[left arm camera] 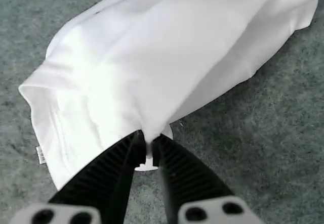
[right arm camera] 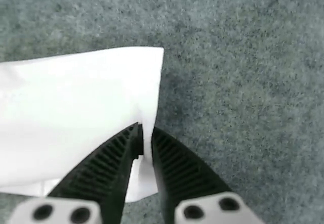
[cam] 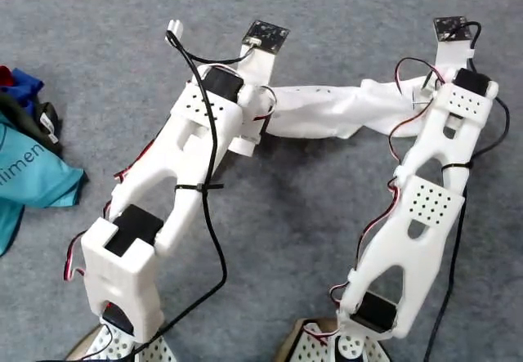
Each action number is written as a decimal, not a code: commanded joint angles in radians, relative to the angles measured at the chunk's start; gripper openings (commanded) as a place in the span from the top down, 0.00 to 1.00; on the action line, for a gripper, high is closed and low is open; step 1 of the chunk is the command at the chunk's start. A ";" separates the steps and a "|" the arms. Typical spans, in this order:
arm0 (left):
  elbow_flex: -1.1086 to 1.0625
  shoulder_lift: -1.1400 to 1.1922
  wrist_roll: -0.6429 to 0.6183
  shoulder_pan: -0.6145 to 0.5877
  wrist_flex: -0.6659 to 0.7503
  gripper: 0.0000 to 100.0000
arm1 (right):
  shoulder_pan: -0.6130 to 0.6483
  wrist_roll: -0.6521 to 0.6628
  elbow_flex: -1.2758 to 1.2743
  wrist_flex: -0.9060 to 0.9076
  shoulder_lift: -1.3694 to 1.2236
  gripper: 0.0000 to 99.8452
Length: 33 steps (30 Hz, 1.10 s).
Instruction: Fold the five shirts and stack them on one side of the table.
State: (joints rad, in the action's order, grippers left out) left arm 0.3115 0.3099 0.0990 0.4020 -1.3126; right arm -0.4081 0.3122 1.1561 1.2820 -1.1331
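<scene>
A white shirt [cam: 335, 110] stretches in a long band across the far middle of the grey table, held between the two arms. My left gripper [left arm camera: 147, 144] is shut on one end of the white shirt [left arm camera: 167, 57], pinching a fold of its edge. My right gripper [right arm camera: 144, 142] is shut on the other end, on the edge of the white shirt [right arm camera: 76, 113] near its corner. In the high view the left arm's wrist [cam: 237, 109] sits at the band's left end and the right arm's wrist [cam: 458, 92] at its right end.
A heap of other shirts, teal [cam: 24, 174] with dark blue and red ones behind, lies at the table's left edge. Bare grey carpet-like table surface [cam: 310, 207] spreads between the arms. Cables hang along both arms.
</scene>
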 commanded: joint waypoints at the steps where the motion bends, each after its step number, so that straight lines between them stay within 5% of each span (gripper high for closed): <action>1: 0.058 -0.058 -0.028 -0.008 -0.028 0.91 | 0.019 0.009 0.008 0.003 0.007 1.00; 16: 0.115 0.136 -0.021 -0.003 -0.003 0.89 | 0.019 0.009 0.008 0.003 0.007 1.00; 24: 0.163 0.148 0.155 0.068 -0.130 0.89 | 0.019 0.009 0.008 0.003 0.007 1.00; 33: -0.091 0.137 0.433 0.048 0.060 0.86 | 0.019 0.009 0.008 0.003 0.007 1.00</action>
State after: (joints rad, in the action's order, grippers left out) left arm 0.2593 0.4680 0.4826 0.4603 -1.3142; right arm -0.4081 0.3122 1.1561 1.2820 -1.1331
